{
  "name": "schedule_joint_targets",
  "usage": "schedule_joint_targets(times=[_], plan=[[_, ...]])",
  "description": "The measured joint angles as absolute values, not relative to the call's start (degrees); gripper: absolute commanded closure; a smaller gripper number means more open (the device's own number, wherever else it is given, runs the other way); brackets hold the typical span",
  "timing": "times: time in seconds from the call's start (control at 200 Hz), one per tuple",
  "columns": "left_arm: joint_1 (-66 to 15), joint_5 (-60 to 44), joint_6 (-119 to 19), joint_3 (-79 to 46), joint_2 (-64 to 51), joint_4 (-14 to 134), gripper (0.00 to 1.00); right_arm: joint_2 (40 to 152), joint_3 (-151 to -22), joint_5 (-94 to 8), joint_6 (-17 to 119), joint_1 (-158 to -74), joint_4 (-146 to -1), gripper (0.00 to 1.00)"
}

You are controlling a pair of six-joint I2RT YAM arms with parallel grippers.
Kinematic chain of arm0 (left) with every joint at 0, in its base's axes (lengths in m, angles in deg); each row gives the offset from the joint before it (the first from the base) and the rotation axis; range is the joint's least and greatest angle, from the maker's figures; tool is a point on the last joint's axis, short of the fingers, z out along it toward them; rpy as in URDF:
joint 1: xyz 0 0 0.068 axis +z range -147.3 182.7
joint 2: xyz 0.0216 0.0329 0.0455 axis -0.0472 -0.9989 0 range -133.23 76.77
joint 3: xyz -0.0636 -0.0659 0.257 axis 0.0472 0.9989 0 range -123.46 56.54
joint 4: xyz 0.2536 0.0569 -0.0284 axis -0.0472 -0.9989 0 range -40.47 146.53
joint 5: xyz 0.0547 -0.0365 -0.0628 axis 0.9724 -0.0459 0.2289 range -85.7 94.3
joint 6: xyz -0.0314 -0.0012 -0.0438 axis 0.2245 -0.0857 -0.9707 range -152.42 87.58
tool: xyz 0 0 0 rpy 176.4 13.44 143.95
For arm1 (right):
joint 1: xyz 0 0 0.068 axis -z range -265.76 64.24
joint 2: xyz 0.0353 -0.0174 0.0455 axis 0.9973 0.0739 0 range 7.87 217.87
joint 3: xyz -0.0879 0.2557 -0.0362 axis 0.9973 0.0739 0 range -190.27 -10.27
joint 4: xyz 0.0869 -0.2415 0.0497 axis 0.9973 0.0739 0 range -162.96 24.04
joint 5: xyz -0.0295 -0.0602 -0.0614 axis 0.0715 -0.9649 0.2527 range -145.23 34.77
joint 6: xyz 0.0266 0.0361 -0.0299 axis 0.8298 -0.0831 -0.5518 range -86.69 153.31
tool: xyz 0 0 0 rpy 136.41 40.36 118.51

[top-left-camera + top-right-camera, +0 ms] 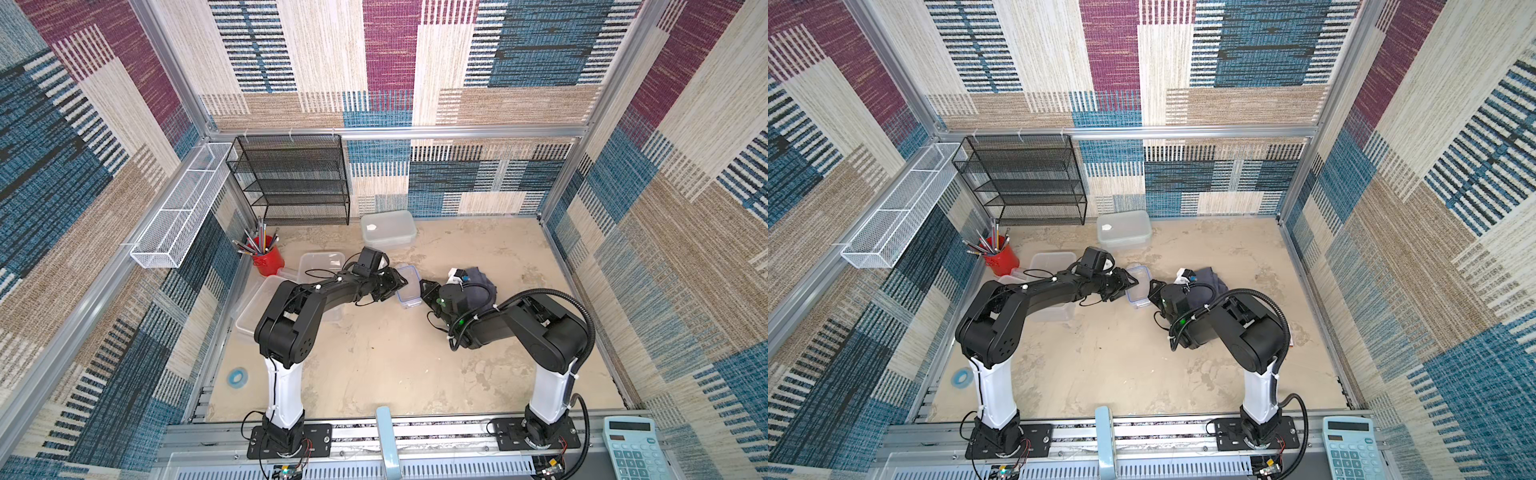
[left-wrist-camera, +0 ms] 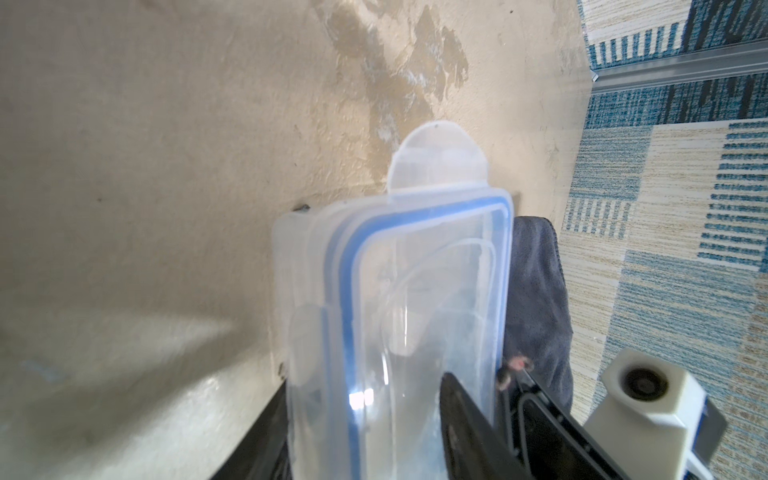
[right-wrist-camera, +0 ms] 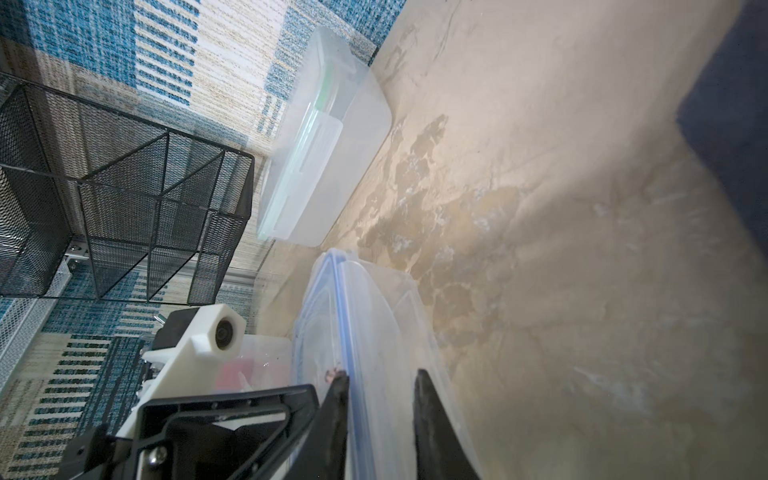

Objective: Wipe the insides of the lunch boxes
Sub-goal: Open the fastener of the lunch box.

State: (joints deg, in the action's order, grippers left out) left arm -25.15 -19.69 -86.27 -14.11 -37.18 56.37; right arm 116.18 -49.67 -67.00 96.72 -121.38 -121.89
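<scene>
The left gripper [image 1: 400,286] and right gripper [image 1: 426,289] each pinched, part-closed, the small blue-rimmed lunch box [image 1: 409,293] on the surface [image 1: 395,361]; uneven pulling could spring it open or tip it. One cloth [image 1: 482,283] lay just beside that box, one lidded lunch box [image 1: 388,228] beyond it, and open tubs [image 1: 322,262] opposite the cloth: probably three boxes.

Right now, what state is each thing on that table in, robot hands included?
small lunch box: lid on, end flap sticking out, gripped on both sides
green-rimmed lunch box: lid shut
large lunch box: open, no lid on
cloth: crumpled heap, not held
red cup: upright, holding pencils
left gripper: shut on the small lunch box
right gripper: shut on its opposite edge
</scene>
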Motion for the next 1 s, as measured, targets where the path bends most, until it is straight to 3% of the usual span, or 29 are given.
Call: schedule_joint_targets(times=[0.18, 0.351, 0.556, 0.826, 0.997], plan=[[-25.22, -20.08, -86.18, -14.11, -37.18, 56.17, 0.47, 115.13, -49.21, -66.75, 96.09, -121.36, -121.12, 1.00], [-25.22, -20.21, -86.22, -14.11, -37.15, 56.15, 0.47, 114.57, -49.10, -62.54, 95.92, -119.80, -120.82, 0.66], [-25.63, -22.05, -85.98, -14.11, -37.18, 55.06, 0.47, 115.72, -46.78, -51.35, 97.84, -116.35, -126.72, 0.37], [-25.66, -22.20, -86.01, -13.93, -37.15, 55.06, 0.47, 120.23, -44.73, -43.87, 106.34, -113.47, -140.68, 0.33], [-25.63, -22.11, -86.01, -13.85, -37.09, 55.06, 0.47, 122.98, -45.19, -43.19, 110.28, -112.96, -145.08, 0.40]])
